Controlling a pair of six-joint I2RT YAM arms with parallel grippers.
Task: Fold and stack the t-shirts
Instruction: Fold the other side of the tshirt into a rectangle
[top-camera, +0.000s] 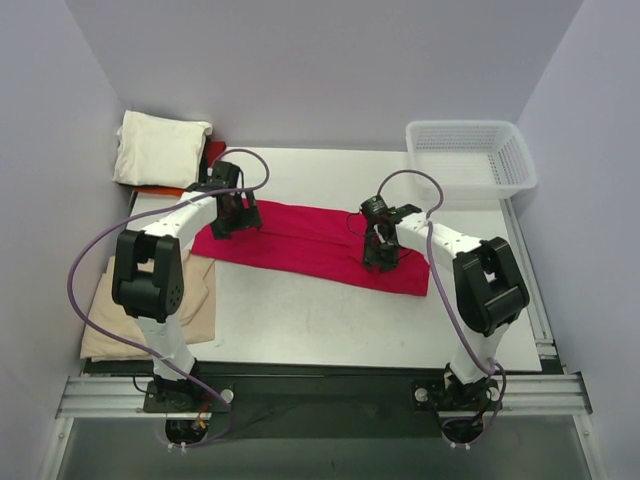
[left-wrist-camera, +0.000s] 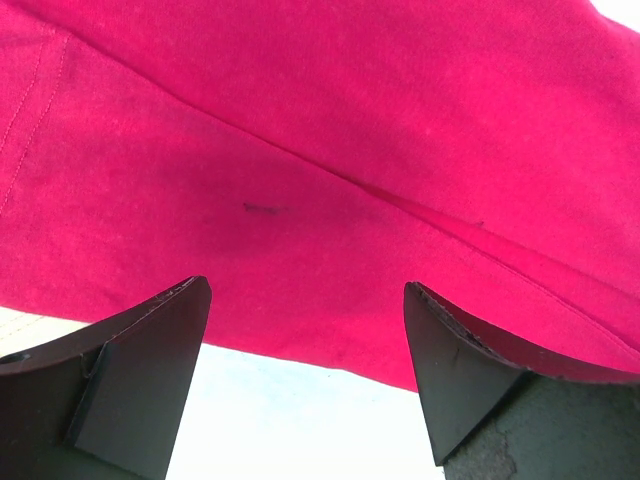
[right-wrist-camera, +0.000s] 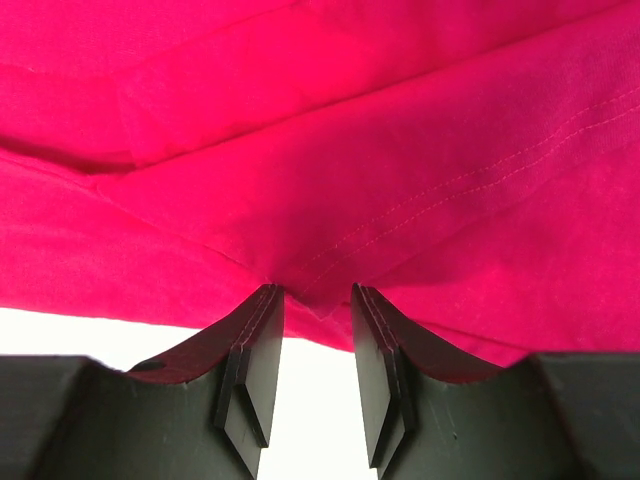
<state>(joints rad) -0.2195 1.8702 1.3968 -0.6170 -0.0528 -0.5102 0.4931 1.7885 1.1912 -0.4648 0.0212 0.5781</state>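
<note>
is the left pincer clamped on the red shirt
No, the left wrist view shows the left pincer wide open, its jaws well apart, with the crimson-red t-shirt lying flat beyond them.

A bright crimson-red t-shirt (top-camera: 310, 240) lies flat on the desk (top-camera: 300, 310), folded lengthwise into a long, slightly slanted band with overlapping layers and a stitched hem showing. It stretches from beneath the left end effector (top-camera: 235, 215) to beneath the right end effector (top-camera: 380, 255), its near edge at the fingertips of both. Behind and to the left of the left end effector, a cream-white t-shirt (top-camera: 160, 148) sits folded into a plump square on an orange-red one (top-camera: 158, 189) that shows only as a sliver, and nearer than that end effector, to its left, a tan-beige t-shirt (top-camera: 205, 290) lies spread and rumpled.
</note>
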